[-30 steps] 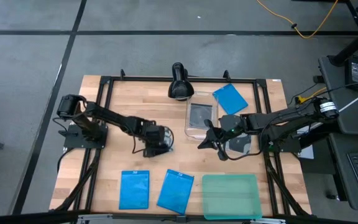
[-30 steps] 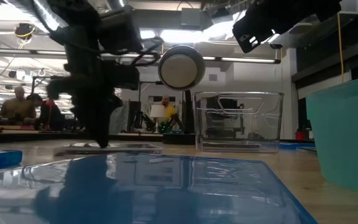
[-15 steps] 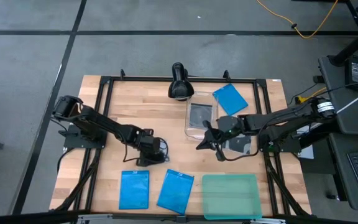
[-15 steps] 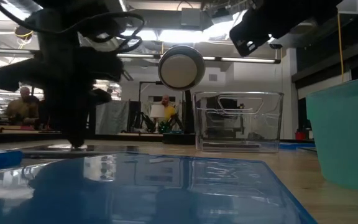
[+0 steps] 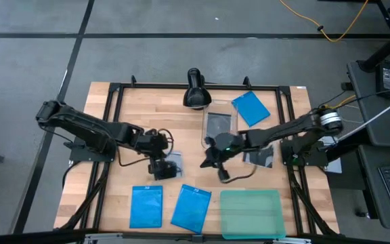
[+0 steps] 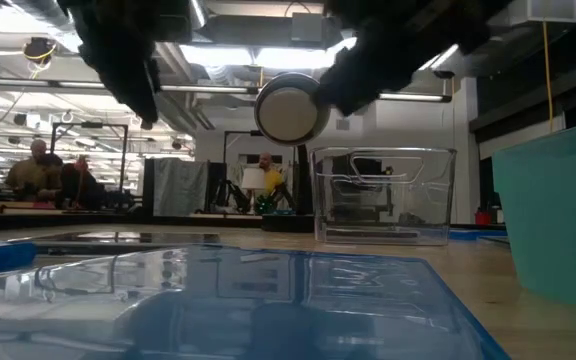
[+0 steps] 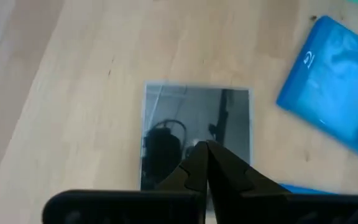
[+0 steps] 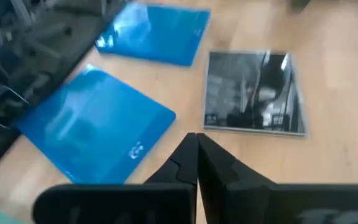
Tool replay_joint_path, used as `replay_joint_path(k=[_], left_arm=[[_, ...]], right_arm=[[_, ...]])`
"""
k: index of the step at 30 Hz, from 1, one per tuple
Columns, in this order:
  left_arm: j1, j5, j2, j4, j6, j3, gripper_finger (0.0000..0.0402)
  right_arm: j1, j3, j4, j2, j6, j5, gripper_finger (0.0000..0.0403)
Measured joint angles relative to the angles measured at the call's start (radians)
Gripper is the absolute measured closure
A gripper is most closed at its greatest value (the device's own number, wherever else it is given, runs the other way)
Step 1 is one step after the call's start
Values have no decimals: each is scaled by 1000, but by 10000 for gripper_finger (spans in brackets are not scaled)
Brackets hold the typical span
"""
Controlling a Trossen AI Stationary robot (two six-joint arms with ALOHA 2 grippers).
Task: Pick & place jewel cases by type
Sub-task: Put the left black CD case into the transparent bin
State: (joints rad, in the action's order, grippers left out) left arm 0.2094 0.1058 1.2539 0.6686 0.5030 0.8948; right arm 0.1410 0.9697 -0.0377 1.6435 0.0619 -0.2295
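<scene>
Wooden worktop (image 5: 124, 108) in a black frame; six cases laid out. Left gripper (image 5: 156, 165) is near the worktop's middle, its fingers (image 7: 219, 171) clenched together and empty, just beside a squarish black-and-clear disc case (image 5: 170, 167) that lies flat on the wood; the left wrist view shows the same case (image 7: 194, 134) under the fingertips, whether touching I cannot tell. Right gripper (image 5: 215, 163) is to the right of it, in front of the clear plastic tub (image 5: 219, 129), fingers likewise pressed shut, holding nothing. A second disc case (image 5: 219, 124) sits inside the tub; a third (image 5: 259, 157) lies flat on the worktop right of the tub, partly under the right arm. Two bright blue rectangular cases (image 5: 146, 206) (image 5: 191, 207) lie side by side at the near edge, the right one tilted; translucent teal tray (image 5: 250, 213) just right of them; third blue case (image 5: 250, 108) at the far right, beside the tub; black round lamp head (image 5: 196, 93) at the far edge.
</scene>
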Motion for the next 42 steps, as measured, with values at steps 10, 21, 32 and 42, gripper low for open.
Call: replay_joint_path(k=[10,21,32,42], left_arm=[[104,40,-91,90,394,-103,401],[281,78,-117,-1,719,-232,401],[349,187,-117,-15,770,-234,401],[351,206,-117,-15,767,-235,400]], right_arm=[[-20,319,387,274,127,13,397],[-30,519,505,416,151,139,397],[-33,552,868,421,153,249,397],[-29,661,841,406,169,289,397]])
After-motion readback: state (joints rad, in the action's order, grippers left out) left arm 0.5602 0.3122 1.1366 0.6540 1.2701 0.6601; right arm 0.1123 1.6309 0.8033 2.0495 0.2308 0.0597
